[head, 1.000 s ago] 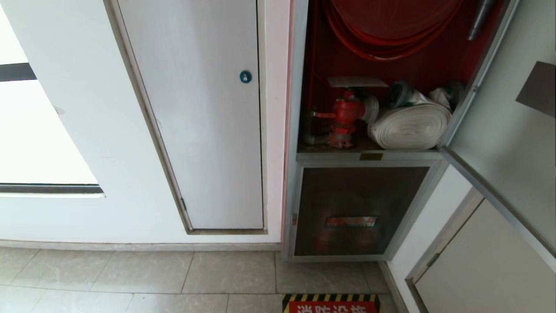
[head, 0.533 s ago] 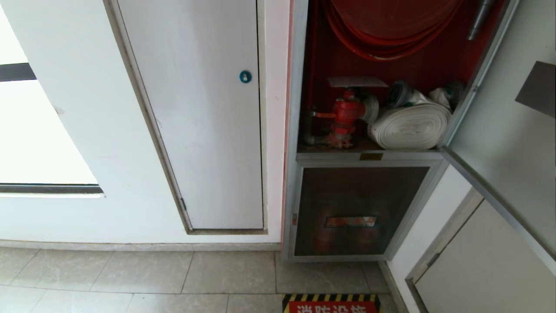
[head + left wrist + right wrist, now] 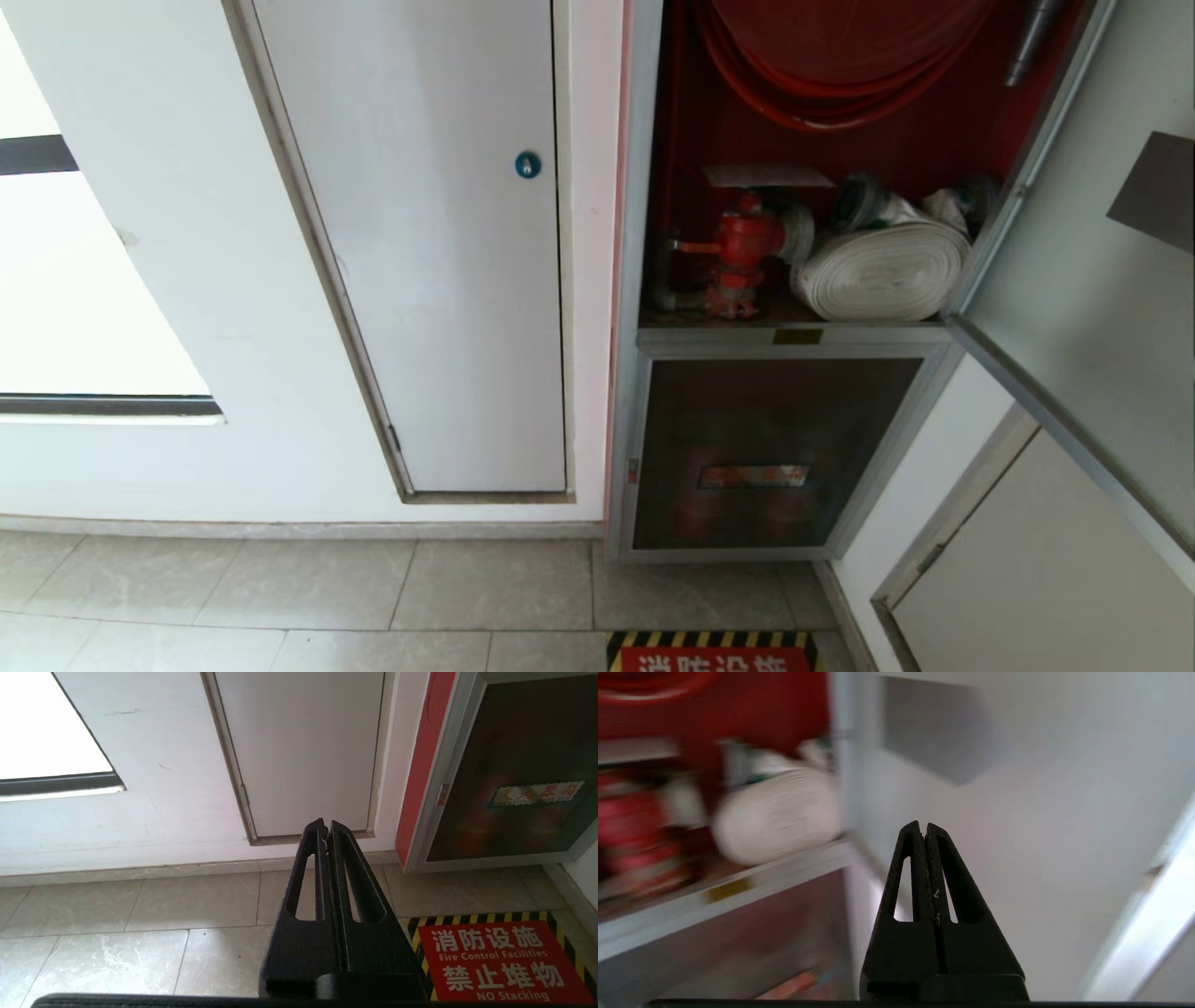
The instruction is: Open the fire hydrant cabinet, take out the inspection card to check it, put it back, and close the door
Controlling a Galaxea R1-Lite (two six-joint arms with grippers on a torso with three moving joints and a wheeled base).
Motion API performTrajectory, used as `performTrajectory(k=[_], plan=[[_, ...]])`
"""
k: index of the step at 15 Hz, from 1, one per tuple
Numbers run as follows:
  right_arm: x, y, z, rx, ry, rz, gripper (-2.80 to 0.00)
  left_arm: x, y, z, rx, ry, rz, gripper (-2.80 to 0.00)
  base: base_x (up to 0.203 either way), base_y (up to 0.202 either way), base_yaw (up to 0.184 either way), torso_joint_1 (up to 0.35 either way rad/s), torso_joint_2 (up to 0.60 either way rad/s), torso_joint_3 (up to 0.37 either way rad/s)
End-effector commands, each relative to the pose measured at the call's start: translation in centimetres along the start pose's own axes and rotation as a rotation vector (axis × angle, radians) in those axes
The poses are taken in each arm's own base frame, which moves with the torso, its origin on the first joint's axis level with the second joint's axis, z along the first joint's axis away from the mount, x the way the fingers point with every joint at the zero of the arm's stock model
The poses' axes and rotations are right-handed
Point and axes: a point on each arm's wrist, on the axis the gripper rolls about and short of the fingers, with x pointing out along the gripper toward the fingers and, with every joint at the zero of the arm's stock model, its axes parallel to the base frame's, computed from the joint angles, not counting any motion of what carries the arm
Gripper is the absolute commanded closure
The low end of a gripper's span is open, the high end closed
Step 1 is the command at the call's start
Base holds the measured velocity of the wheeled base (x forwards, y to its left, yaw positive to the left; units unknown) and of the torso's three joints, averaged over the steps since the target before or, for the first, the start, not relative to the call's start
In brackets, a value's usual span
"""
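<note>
The fire hydrant cabinet [image 3: 635, 187] stands open, red inside, with a red hose reel [image 3: 840, 65], a red valve [image 3: 742, 243] and a rolled white hose [image 3: 882, 271]. A pale flat sheet, the inspection card [image 3: 766, 175], lies level over the valve; its print cannot be read. The door [image 3: 1074, 280] is swung out to the right, its pale inner face showing. My right gripper [image 3: 923, 828] is shut and empty, in front of that inner face [image 3: 1041, 812], to the right of the hose roll [image 3: 775, 812]. My left gripper [image 3: 326, 826] is shut, parked low over the floor. Neither arm shows in the head view.
Below the open compartment is a smaller dark glass panel [image 3: 766, 448] with a red label. A white door [image 3: 439, 233] with a blue lock is to the left. A red floor sign [image 3: 500, 961] with striped border lies before the cabinet on the tiles.
</note>
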Motion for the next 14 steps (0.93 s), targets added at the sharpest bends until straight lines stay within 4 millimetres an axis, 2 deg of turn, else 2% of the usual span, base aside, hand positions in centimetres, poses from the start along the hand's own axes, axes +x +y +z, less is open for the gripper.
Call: performTrajectory(k=[1, 5, 10, 14], plan=[[-2.9, -0.5, 0.4, 0.045, -0.04, 0.079, 0.0, 0.0, 0.0, 0.0, 0.0, 0.001, 0.0, 0.0, 0.0, 0.0, 0.0, 0.0, 0.0, 0.0], [-7.6, -2.6, -1.6, 0.063, -0.038, 0.178, 0.0, 0.0, 0.0, 0.0, 0.0, 0.001, 0.0, 0.0, 0.0, 0.0, 0.0, 0.0, 0.0, 0.0], [-13.3, -6.7, -3.8, 0.107, -0.093, 0.197, 0.0, 0.0, 0.0, 0.0, 0.0, 0.001, 0.0, 0.0, 0.0, 0.0, 0.0, 0.0, 0.0, 0.0], [-15.8, -8.2, -5.9, 0.079, -0.065, 0.229, 0.0, 0.0, 0.0, 0.0, 0.0, 0.001, 0.0, 0.0, 0.0, 0.0, 0.0, 0.0, 0.0, 0.0]])
